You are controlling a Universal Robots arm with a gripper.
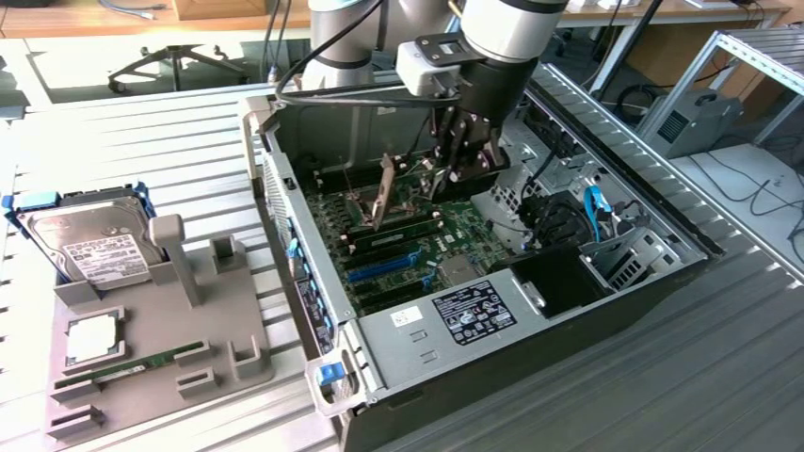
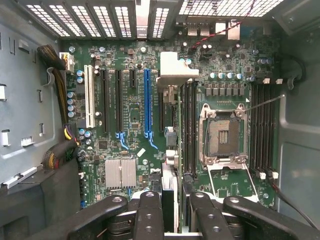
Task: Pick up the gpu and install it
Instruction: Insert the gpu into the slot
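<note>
My gripper (image 1: pixel 462 162) reaches down into the open computer case (image 1: pixel 377 348), over the green motherboard (image 1: pixel 427 240). It is shut on the gpu (image 1: pixel 488 168), a black card that hangs upright under the fingers. In the wrist view the gpu (image 2: pixel 170 175) appears edge-on between the two black fingers (image 2: pixel 150 215), with its silver end bracket (image 2: pixel 176 74) toward the case's vented rear wall. The card hovers above the board, between the long blue slot (image 2: pixel 147 100) and the RAM slots (image 2: pixel 189 125). Whether it touches a slot I cannot tell.
An open CPU socket (image 2: pixel 222 135) and a small silver heatsink (image 2: pixel 120 172) sit on the board. Cables (image 2: pixel 60 90) run along one case wall. Outside the case, a grey holder (image 1: pixel 188 320) carries a hard drive (image 1: pixel 94 247) and a thin RAM stick (image 1: pixel 132 363).
</note>
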